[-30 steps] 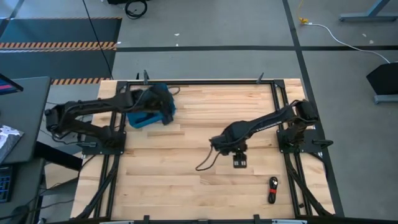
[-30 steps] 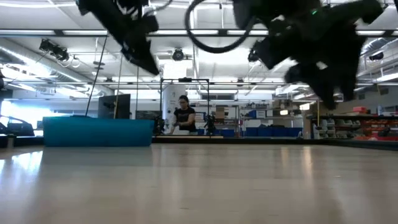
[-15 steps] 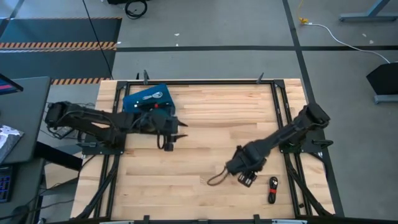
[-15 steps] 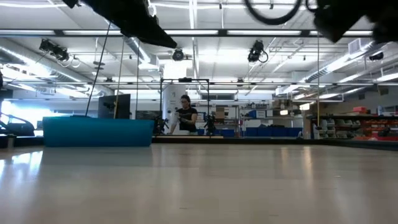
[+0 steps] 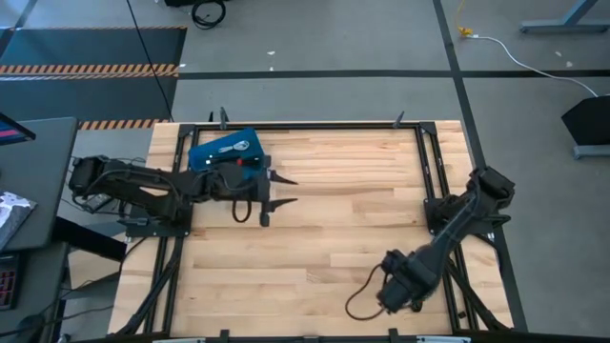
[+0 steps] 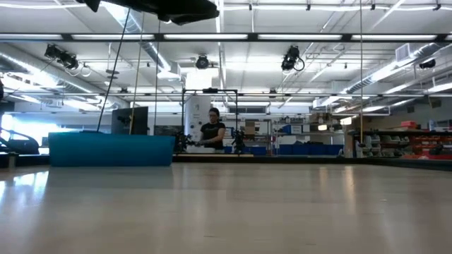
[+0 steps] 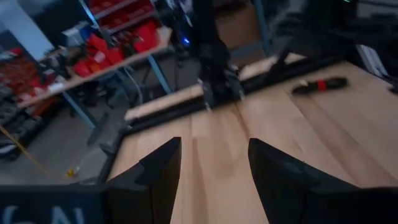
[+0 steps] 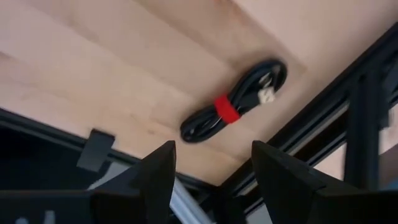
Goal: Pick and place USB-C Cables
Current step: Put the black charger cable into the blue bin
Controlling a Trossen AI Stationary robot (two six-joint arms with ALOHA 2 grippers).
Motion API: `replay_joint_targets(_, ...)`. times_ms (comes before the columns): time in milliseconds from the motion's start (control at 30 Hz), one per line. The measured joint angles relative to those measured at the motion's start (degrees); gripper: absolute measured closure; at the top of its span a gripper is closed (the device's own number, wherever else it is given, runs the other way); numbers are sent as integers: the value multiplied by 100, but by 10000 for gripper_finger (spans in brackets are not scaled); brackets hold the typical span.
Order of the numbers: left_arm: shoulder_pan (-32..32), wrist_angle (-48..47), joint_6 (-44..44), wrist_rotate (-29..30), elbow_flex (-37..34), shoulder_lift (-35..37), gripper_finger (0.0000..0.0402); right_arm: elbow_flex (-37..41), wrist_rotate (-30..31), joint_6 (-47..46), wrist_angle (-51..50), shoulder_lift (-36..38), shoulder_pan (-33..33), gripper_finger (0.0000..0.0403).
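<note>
The blue bin (image 5: 226,152) sits at the far left of the counter (image 5: 334,210), a shallow hard-sided box with something pale and thin lying in it, likely a coiled cable, though too small to be sure. Just beside it the left tool (image 5: 274,190) hangs spread wide and empty, its dark fingers pointing toward the counter's middle. Idle there, it poses little danger unless the other arm later swings toward the bin and the two cross paths.

The counter is pale planked wood, smooth and matte, framed by a black metal rail (image 5: 438,205).

Near the right front corner the right tool (image 8: 208,180) hovers over a black cable with a red band (image 8: 233,101), fingers parted and gripping nothing. The cable is a flattened oval coil of slick round cord, cinched at the middle by the red wrap, lying close to the rail. That is the trouble — a descent slightly off could knock a finger on the rail, or pinch only one strand so the coil slips loose or drags sideways.
</note>
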State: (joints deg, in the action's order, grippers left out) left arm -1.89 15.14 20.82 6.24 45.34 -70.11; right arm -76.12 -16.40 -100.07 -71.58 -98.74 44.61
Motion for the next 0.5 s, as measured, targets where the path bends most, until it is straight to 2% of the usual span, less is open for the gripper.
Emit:
replay_joint_targets(267, 81, 297, -52, -9, 0, 2, 209, 0, 188, -1170, 521, -4, 490, 187)
replay_joint_targets(500, -31, 141, -211, -13, 0, 2, 209, 0, 504, -1630, 696, -5, 681, 187)
